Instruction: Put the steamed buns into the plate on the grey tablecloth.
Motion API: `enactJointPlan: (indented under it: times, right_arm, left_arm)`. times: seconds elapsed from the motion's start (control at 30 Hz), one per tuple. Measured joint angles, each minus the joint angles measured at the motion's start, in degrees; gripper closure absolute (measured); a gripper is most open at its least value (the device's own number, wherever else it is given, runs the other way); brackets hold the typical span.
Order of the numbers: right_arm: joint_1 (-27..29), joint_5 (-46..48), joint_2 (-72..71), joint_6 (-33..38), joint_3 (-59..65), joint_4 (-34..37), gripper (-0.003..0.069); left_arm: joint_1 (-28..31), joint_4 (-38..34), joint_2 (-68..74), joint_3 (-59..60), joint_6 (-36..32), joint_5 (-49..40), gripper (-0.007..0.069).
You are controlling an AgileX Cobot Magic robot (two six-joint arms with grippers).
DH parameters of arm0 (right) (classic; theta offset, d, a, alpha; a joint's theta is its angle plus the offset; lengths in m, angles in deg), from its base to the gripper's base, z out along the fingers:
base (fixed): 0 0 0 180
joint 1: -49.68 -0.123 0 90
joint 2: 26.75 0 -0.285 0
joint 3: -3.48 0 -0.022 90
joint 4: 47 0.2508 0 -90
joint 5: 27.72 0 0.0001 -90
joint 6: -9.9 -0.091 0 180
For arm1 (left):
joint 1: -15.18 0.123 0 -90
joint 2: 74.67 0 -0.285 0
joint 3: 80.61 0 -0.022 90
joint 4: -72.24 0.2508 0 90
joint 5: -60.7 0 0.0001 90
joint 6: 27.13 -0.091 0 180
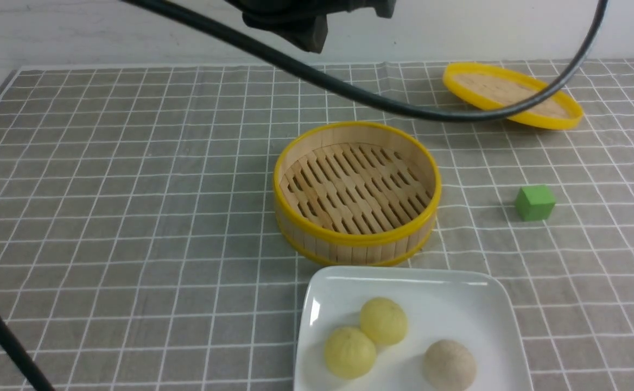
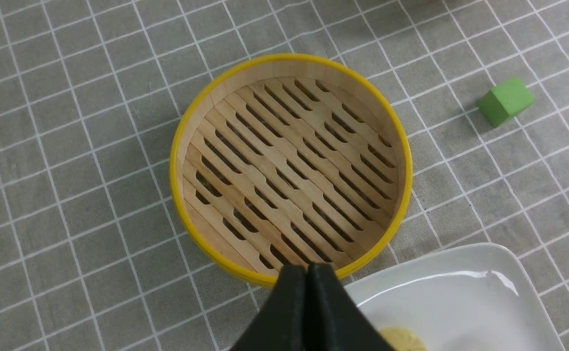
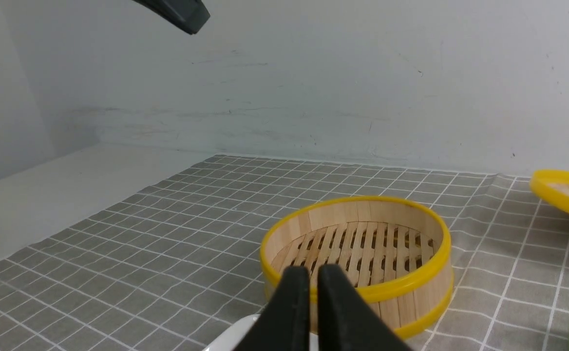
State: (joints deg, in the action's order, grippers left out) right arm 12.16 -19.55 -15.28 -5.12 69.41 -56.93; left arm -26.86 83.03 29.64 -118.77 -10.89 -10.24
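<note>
The white square plate (image 1: 404,273) lies at the front of the grey tablecloth (image 1: 132,217). It holds two pale yellow steamed buns (image 1: 383,320) (image 1: 349,352) and a whitish-beige bun (image 1: 449,365). My left gripper (image 2: 308,268) is shut and empty, high above the near rim of the steamer basket. The plate's corner (image 2: 460,251) and one yellow bun (image 2: 404,340) show beside it. My right gripper (image 3: 312,270) is shut and empty, high over the plate's edge (image 3: 231,336), facing the basket.
The empty yellow-rimmed bamboo steamer basket (image 1: 356,190) stands just behind the plate. Its flat lid (image 1: 512,93) lies tilted at the back right. A green cube (image 1: 534,202) sits right of the basket. Black cables (image 1: 349,89) hang across the top of the front view.
</note>
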Motion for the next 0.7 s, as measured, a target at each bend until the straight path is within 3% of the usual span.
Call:
enactJointPlan:
  times: [0.2, 0.37, 0.7]
  right_arm:
    - [0.29, 3.25, -0.83, 0.0, 0.0, 0.86, 0.0609]
    - [3.86, 10.15, -2.02, 0.0, 0.02, 1.27, 0.0603]
    - [23.32, 14.12, -4.24, 0.05, 11.98, 1.51, 0.0583]
  left_arm:
    - [0.0, -0.63, 0.0, 0.0, 0.0, 0.0, 0.0612]
    - [0.0, -1.47, 0.0, 0.0, 0.0, 0.0, 0.0608]
    - [0.0, -0.39, -5.29, 0.0, -0.18, 0.0, 0.0609]
